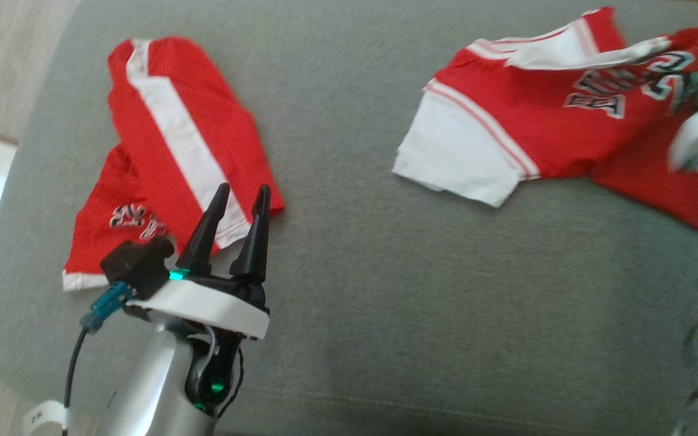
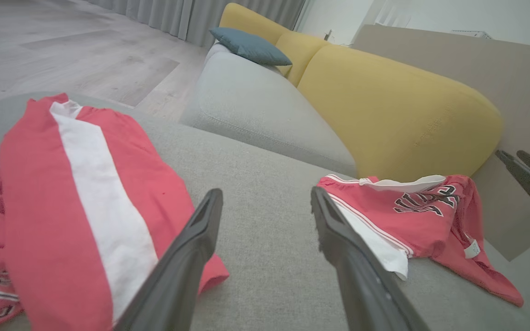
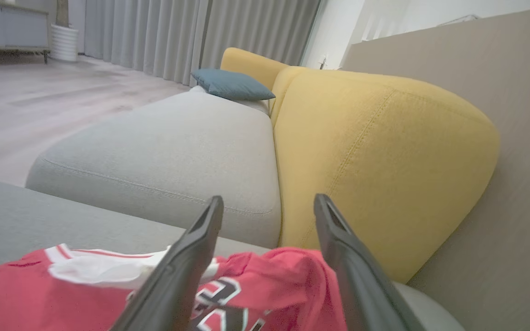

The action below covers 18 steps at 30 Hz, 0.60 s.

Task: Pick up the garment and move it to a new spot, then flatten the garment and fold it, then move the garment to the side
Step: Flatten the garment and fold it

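Grey upholstery (image 1: 385,290), a broad padded seat, lies under both sets of fingers. The left gripper (image 1: 243,189) hovers low with its fingers spread wide and nothing between them. The red shorts (image 1: 173,139), with their white stripe, lie just off its left finger, their hem close beneath the tips.

The right gripper (image 3: 268,198) also stands wide apart and holds nothing. The red jersey (image 1: 567,121), which I take to be the garment in hand, sits directly below and between its fingers. It is bunched at the lettered chest, one white sleeve stretched away toward the left fingers. It looks set down but not yet flattened.

Risks from here:
- A pinch at the bunched chest could catch two layers at once, so spreading would drag the fold along instead of opening it.
- The jersey lies close to the seat's far edge by the right fingers, and a pull that way could slide it off.
- The left fingers are so near the shorts that a sweep toward the jersey might snag them.

Beyond the fingertips come a second grey seat (image 3: 168,161) and a rounded yellow backrest (image 3: 375,156), with a blue cushion (image 3: 230,85) farther along. A beige panel (image 3: 522,138) stands behind. Pale wood floor (image 3: 39,101) runs off to grey curtains (image 3: 200,37).
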Motion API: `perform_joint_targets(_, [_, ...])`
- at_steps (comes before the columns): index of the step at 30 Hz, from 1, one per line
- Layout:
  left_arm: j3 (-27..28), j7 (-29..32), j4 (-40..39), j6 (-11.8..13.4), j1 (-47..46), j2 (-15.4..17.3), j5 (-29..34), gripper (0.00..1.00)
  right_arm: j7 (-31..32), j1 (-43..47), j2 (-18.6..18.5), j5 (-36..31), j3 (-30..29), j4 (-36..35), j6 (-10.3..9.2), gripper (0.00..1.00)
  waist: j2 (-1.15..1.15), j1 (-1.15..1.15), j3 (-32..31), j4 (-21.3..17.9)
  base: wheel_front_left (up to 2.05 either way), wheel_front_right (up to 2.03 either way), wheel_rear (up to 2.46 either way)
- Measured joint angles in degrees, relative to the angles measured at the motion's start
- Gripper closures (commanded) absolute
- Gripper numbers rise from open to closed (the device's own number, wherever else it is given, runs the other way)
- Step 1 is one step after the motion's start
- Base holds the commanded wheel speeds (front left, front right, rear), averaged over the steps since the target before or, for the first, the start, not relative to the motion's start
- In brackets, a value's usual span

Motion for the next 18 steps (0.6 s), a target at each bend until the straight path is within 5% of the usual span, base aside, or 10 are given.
perform_joint_targets(6, [1.72,-0.01,-1.32,0.00,1.82,0.00,0.81,0.00,-5.19,10.30,6.31,9.80,4.21,-2.60,0.00,0.00,0.00,0.00,-4.33,-3.60,0.00,0.00,0.00])
perform_joint_targets(18, [3.26,-0.01,-1.77,0.00,6.03,-0.14,2.31,0.00,-8.47,32.46,7.78,28.38,12.57,-13.45,0.00,0.00,0.00,0.00,-10.63,-10.58,0.00,0.00,0.00])
